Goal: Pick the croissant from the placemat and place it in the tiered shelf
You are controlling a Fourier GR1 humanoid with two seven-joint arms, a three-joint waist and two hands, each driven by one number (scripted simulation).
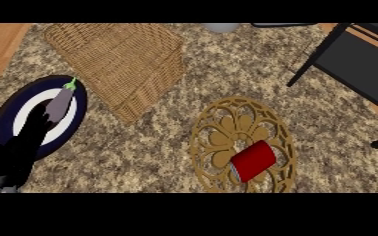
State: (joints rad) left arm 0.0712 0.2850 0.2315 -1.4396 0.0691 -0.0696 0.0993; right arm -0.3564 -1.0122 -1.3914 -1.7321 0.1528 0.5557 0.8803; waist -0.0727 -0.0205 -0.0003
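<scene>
Placemat (214,125) holds no croissant I can see, only a red can (253,161) lying aslant, well right of my left hand (22,150), whose opening I cannot tell.

Place: we see a kitchen
Surface: speckled stone worktop (221,75)
Signs: wicker basket (122,60), plate (18,111) with aubergine (60,103), gold placemat (214,145)

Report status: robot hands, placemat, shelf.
Left robot hand low left, over the plate; right out of view. No croissant seen: red can on placemat. Shelf upper right.
</scene>
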